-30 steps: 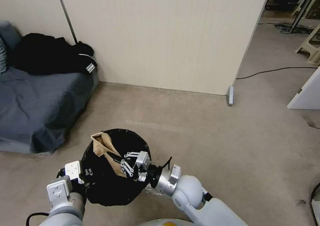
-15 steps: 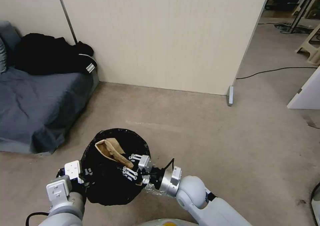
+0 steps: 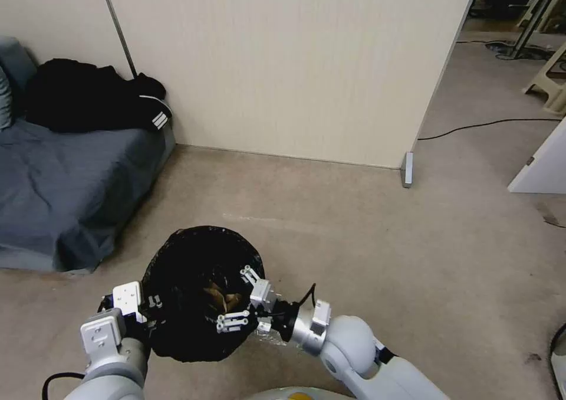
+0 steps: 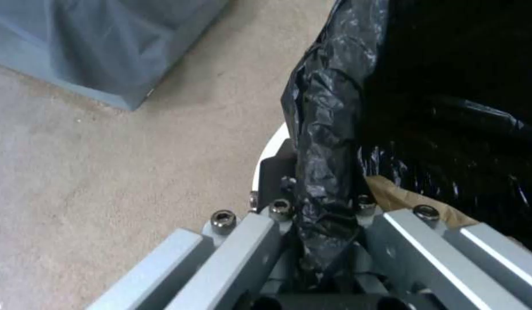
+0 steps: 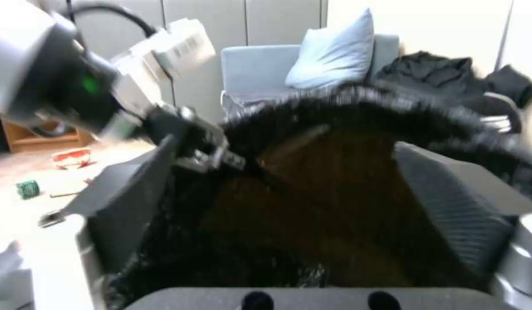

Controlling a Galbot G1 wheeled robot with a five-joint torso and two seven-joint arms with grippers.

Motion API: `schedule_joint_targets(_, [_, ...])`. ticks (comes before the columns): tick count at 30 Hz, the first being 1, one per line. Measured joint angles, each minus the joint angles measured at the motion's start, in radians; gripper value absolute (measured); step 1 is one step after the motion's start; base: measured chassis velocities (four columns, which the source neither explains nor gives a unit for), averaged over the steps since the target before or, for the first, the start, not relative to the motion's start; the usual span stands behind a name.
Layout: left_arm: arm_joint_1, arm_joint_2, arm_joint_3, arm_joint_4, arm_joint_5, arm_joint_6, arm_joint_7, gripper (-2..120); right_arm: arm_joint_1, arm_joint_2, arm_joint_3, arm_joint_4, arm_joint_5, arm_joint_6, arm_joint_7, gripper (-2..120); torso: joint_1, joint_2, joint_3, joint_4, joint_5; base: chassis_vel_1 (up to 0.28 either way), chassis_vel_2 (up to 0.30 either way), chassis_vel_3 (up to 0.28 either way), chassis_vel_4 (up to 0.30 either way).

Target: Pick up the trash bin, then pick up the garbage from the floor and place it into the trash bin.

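Head view, lower left: the left gripper (image 3: 154, 309) is clamped on the rim of the trash bin (image 3: 194, 258), holding it clear of the floor. The left wrist view confirms this, with the crinkled black liner (image 4: 326, 142) pinched between the jaws and a sliver of white bin wall (image 4: 267, 151) beside them. The hold takes rim and liner at one point only, so the bag could slide on the plastic and let the bin tilt or sag.

Just right of the bin's centre, the right gripper (image 3: 239, 297) hangs over the mouth with its fingers spread wide and nothing between them. A brown wrapper (image 3: 221, 294) lies inside below. Withdrawing carelessly, a finger could snag the liner and drag it off the rim.

The bin's white body is almost wholly hidden under the bag, and how full it is cannot be judged. In the right wrist view the interior is dark and smeared. At that frame's left edge lie a crushed red-white cup (image 5: 71, 157) and a small green item (image 5: 28, 188), its nature unclear.
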Motion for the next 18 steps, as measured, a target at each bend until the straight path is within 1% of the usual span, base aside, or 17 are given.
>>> schedule_joint_targets(1, [-0.002, 0.001, 0.000, 0.007, 0.018, -0.004, 0.008, 1, -0.016, -0.010, 0.017, 0.031, -0.010, 0.001, 0.005, 99, 0.000, 0.000, 0.000, -0.0001, 0.0001, 0.000, 0.000, 0.000, 0.000])
schedule_joint_targets(2, [-0.002, 0.001, 0.000, 0.007, 0.018, -0.004, 0.008, 1, -0.016, -0.010, 0.017, 0.031, -0.010, 0.001, 0.005, 99, 0.000, 0.000, 0.000, -0.0001, 0.0001, 0.000, 0.000, 0.000, 0.000])
schedule_joint_targets(4, [-0.004, 0.003, 0.000, 0.016, 0.038, -0.011, 0.015, 1, -0.040, -0.019, 0.054, 0.081, -0.022, 0.005, 0.016, 100, 0.000, 0.000, 0.000, 0.0001, 0.0001, 0.000, 0.000, 0.000, 0.000])
schedule_joint_targets(6, [-0.010, 0.010, 0.001, 0.030, 0.054, -0.020, 0.024, 1, -0.096, -0.019, 0.155, 0.184, -0.052, 0.013, 0.063, 100, 0.000, 0.000, 0.000, 0.0002, -0.0001, 0.000, 0.000, 0.000, 0.000])
schedule_joint_targets(7, [-0.010, 0.010, 0.001, 0.030, 0.054, -0.020, 0.024, 1, -0.096, -0.019, 0.155, 0.184, -0.052, 0.013, 0.063, 100, 0.000, 0.000, 0.000, 0.0002, -0.0001, 0.000, 0.000, 0.000, 0.000])
schedule_joint_targets(9, [-0.017, 0.016, 0.001, 0.037, 0.058, -0.026, 0.027, 1, -0.158, 0.008, 0.247, 0.262, -0.100, 0.016, 0.155, 100, 0.000, 0.000, 0.000, 0.0000, 0.0002, 0.000, 0.000, 0.000, 0.000])
schedule_joint_targets(10, [-0.017, 0.016, 0.001, 0.037, 0.058, -0.026, 0.027, 1, -0.158, 0.008, 0.247, 0.262, -0.100, 0.016, 0.155, 100, 0.000, 0.000, 0.000, 0.0000, 0.0002, 0.000, 0.000, 0.000, 0.000])
schedule_joint_targets(12, [-0.027, 0.022, 0.000, 0.044, 0.059, -0.031, 0.028, 1, -0.239, 0.050, 0.336, 0.328, -0.158, 0.011, 0.265, 100, 0.000, 0.000, 0.000, -0.0002, 0.0002, 0.000, 0.000, 0.000, 0.000])
schedule_joint_targets(13, [-0.033, 0.026, 0.000, 0.049, 0.059, -0.033, 0.028, 1, -0.308, 0.084, 0.379, 0.365, -0.191, 0.001, 0.353, 100, 0.000, 0.000, 0.000, -0.0001, 0.0000, 0.000, 0.000, 0.000, 0.000])
schedule_joint_targets(14, [-0.033, 0.026, 0.000, 0.049, 0.059, -0.033, 0.028, 1, -0.308, 0.084, 0.379, 0.365, -0.191, 0.001, 0.353, 100, 0.000, 0.000, 0.000, -0.0001, 0.0000, 0.000, 0.000, 0.000, 0.000])
schedule_joint_targets(17, [-0.045, 0.033, 0.003, 0.055, 0.059, -0.035, 0.030, 1, -0.408, 0.132, 0.404, 0.389, -0.229, -0.024, 0.487, 100, 0.000, 0.000, 0.000, -0.0004, 0.0000, 0.000, 0.000, 0.000, 0.000])
schedule_joint_targets(18, [-0.045, 0.033, 0.003, 0.055, 0.059, -0.035, 0.030, 1, -0.408, 0.132, 0.404, 0.389, -0.229, -0.024, 0.487, 100, 0.000, 0.000, 0.000, -0.0004, 0.0000, 0.000, 0.000, 0.000, 0.000])
